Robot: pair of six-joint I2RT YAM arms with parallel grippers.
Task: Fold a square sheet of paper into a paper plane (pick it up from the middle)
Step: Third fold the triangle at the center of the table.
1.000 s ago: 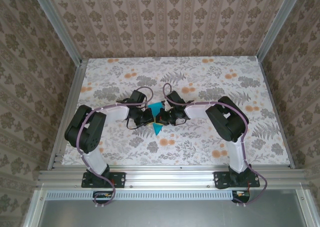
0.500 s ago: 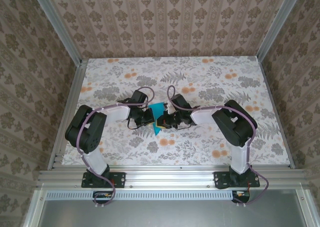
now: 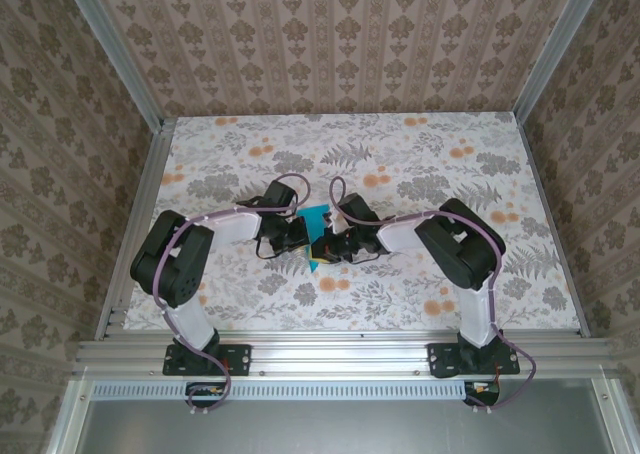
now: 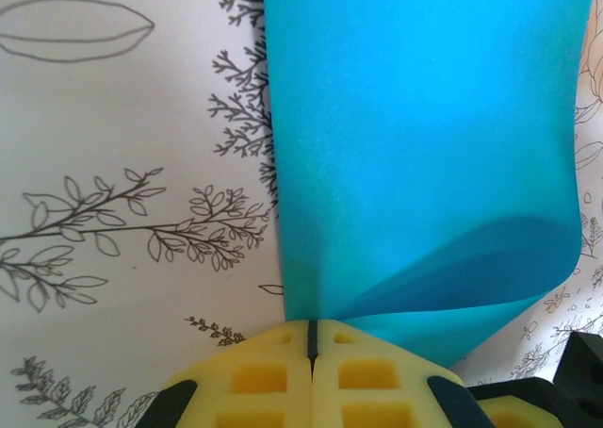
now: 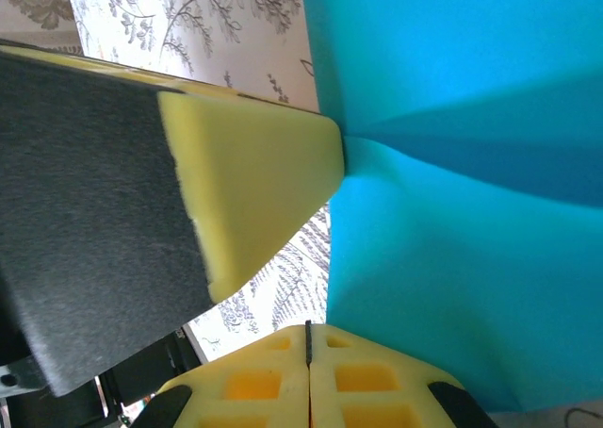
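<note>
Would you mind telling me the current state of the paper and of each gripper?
sheet of paper: curled, partly folded, pinched by the left gripper.
left gripper: shut on the sheet of paper.
right gripper: shut on nothing.

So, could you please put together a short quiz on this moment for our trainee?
1. True or false: the blue paper lies flat and untouched on the table.
2. How does the left pincer stand? A) wide open above the paper; B) shut on the paper's edge; C) shut on nothing, away from the paper.
3. In a word, what colour are the fingers of the right pincer?

Key:
1. False. The paper is pinched and bent, with one flap curling.
2. B.
3. Yellow.
</note>
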